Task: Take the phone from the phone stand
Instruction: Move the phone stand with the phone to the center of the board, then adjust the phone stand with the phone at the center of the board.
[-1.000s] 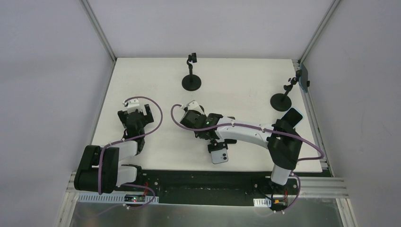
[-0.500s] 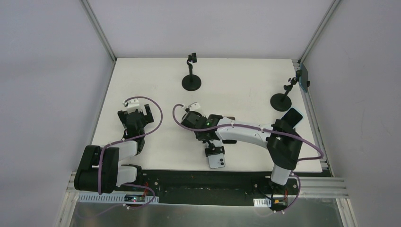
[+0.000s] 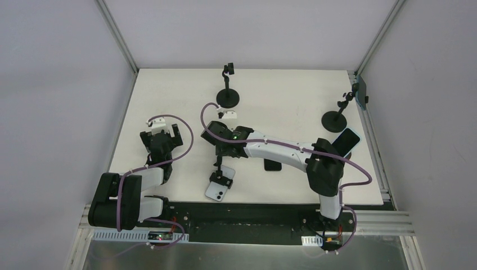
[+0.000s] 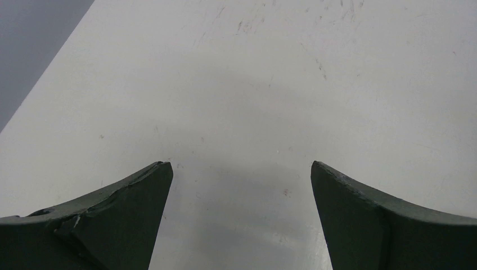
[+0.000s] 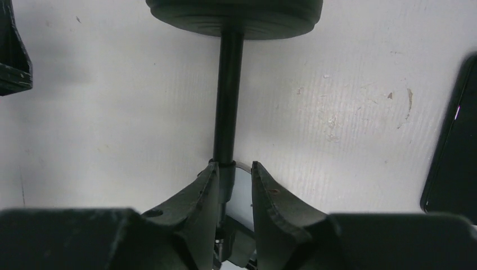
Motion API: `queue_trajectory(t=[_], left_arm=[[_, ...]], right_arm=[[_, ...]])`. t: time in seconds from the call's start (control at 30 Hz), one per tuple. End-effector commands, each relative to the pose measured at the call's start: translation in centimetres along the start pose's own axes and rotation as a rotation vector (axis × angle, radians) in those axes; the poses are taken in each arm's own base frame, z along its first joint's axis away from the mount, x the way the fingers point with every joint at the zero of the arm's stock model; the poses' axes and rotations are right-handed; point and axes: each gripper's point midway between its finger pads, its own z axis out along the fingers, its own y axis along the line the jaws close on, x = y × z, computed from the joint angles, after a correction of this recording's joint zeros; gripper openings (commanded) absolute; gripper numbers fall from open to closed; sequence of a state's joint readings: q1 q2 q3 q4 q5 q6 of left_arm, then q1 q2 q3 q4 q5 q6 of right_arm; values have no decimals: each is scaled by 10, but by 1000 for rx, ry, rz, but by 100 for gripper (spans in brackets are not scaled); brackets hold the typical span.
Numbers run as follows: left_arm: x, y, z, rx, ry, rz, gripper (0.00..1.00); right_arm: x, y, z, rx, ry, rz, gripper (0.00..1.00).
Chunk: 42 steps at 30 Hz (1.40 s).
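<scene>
A black phone stand (image 3: 217,166) lies tipped on the white table. Its base (image 5: 233,14) points to the far side and sits under my right wrist in the top view. A pale lavender phone (image 3: 217,192) sits in its clamp at the near end. In the right wrist view the phone (image 5: 243,188) shows between my fingers. My right gripper (image 3: 219,160) (image 5: 233,166) is opening around the stand's pole (image 5: 228,95) right by the clamp. My left gripper (image 3: 163,135) (image 4: 242,164) is open and empty over bare table at the left.
A black phone (image 3: 274,165) (image 5: 455,152) lies flat just right of my right gripper. An empty stand (image 3: 228,98) is at the back centre. Another stand (image 3: 334,120) at the back right holds a dark phone (image 3: 363,93). A further dark phone (image 3: 349,139) lies near the right edge.
My right gripper moved left and slightly back, taking the stand and lavender phone from front centre to left of centre. The black phone came into view. The left arm has not moved.
</scene>
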<state>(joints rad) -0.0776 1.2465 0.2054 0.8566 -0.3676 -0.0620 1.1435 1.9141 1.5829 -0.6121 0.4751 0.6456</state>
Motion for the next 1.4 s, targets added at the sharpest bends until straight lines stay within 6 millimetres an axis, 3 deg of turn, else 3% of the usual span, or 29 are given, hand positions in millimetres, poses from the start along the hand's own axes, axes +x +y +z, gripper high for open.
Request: queue_trajectory(t=[0.0,0.2,0.43,0.6,0.73,0.83,1.0,1.07,1.17,1.37], left_arm=[[-25,-4,5,1,-71,-29,99],[-24,-3,5,0,-70,-27,99],[-29,3,0,-45,-85,-32,99],[-60,8,-23,-132,-52,9,99],[-84,-6,-46,-35,-47,-167,99],[-96,-14,-65,27,-7,-272,99],[-109,-24,-101,138,119,-299,99],[-113,-31,-115,204,149,-313,99],[-115,-30,-136,256,174,-304,99],[-121,-11,-173,308,117,-230,99]], right_arm=[[-12,1,-1,28,-39,31,29],[-10,-3,-4,4,-42,-20,32],[-12,-24,-34,-92,-74,-112,50],[-8,-39,-37,-167,-54,-222,56],[-14,-50,-39,-197,-24,-235,57],[-8,-39,-44,-322,30,-297,57],[9,-10,-54,-571,67,-544,57],[21,-3,-57,-688,68,-718,58],[36,-1,-53,-794,13,-1021,61],[40,-4,-36,-873,-66,-1472,64]])
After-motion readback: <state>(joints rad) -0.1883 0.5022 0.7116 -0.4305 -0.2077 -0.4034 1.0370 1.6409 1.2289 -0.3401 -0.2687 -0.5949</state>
